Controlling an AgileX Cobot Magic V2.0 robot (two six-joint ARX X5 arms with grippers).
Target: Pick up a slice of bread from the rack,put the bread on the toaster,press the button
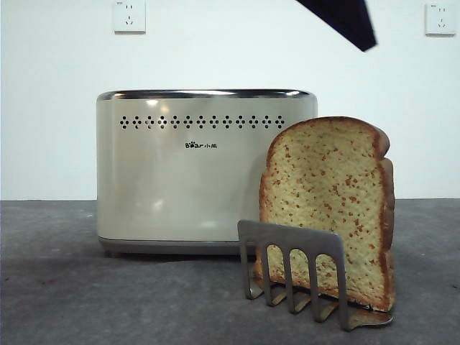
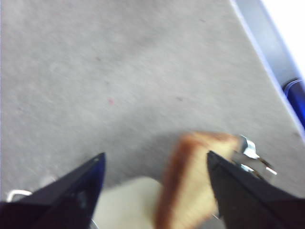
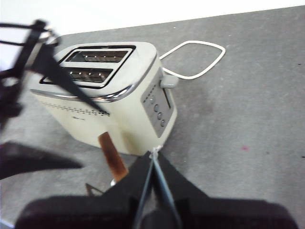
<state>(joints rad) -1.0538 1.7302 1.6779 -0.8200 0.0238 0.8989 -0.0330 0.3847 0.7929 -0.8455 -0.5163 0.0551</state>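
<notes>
The slice of bread [image 1: 327, 205] stands upright in the rack [image 1: 298, 269] on the grey table [image 1: 72, 287], just in front of the toaster's [image 1: 180, 172] right end. The left gripper [image 2: 155, 164] hangs above the slice, its jaws apart, one on either side of the crust; the blurred view suggests no contact. The right gripper [image 3: 153, 155] waits farther back, jaws together. The button [image 3: 169, 81] projects from the toaster's narrow side.
</notes>
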